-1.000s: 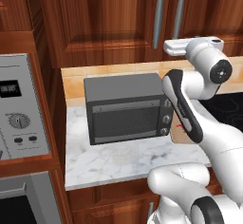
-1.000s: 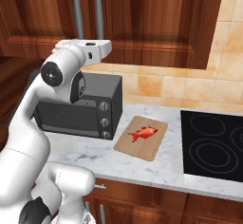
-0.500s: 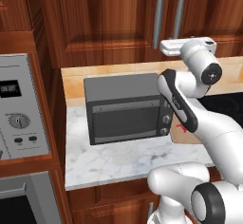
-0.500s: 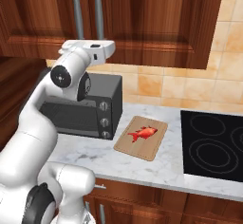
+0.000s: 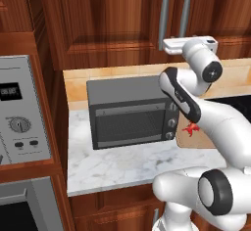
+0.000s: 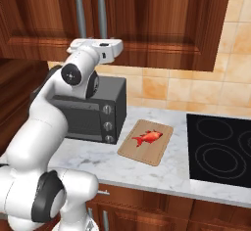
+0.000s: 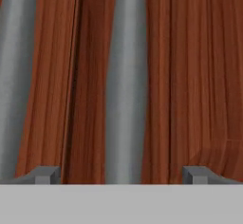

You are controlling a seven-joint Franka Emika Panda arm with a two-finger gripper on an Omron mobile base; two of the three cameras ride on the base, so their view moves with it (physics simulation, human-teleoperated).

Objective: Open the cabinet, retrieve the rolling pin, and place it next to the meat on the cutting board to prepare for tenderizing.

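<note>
Hand view looks straight at the shut cabinet (image 7: 180,76): the gripper (image 7: 121,174) is spread wide, holding nothing, one silver handle (image 7: 126,76) standing between its fingertips. Down on the counter (image 6: 176,169), the meat (image 6: 147,138) lies on the board (image 6: 158,152) beside the toaster oven (image 6: 93,115).

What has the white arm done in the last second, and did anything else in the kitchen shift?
The arm lifted its open gripper closer to the cabinet door handles; nothing was grasped. The doors stay closed, and the meat on the cutting board and the toaster oven haven't moved.
</note>
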